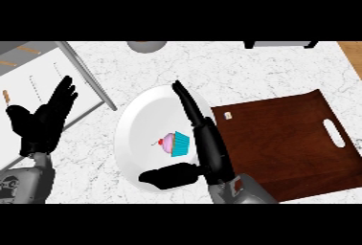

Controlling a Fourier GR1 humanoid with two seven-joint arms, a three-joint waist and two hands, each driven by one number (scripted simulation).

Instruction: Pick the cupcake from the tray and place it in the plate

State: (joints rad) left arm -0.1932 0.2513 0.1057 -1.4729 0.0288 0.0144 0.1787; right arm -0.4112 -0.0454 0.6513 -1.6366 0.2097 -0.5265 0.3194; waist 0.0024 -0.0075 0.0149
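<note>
Right hand [201, 143] over the white plate [138, 124], fingers straight, thumb spread, holding nothing; cupcake [175, 144] lying on its side on the plate just beside it. Brown tray [290, 143] at right. Left hand [44, 119] resting open, far left.

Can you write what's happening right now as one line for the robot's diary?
cupcake: lying on its side on white plate | right hand: open over plate beside cupcake | left hand: open, resting at left | tray: no cupcake

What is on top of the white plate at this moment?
The cupcake lies tipped on its side on the plate. The right hand, open, reaches over the plate's right part and covers it, so anything beneath the hand cannot be seen.
</note>
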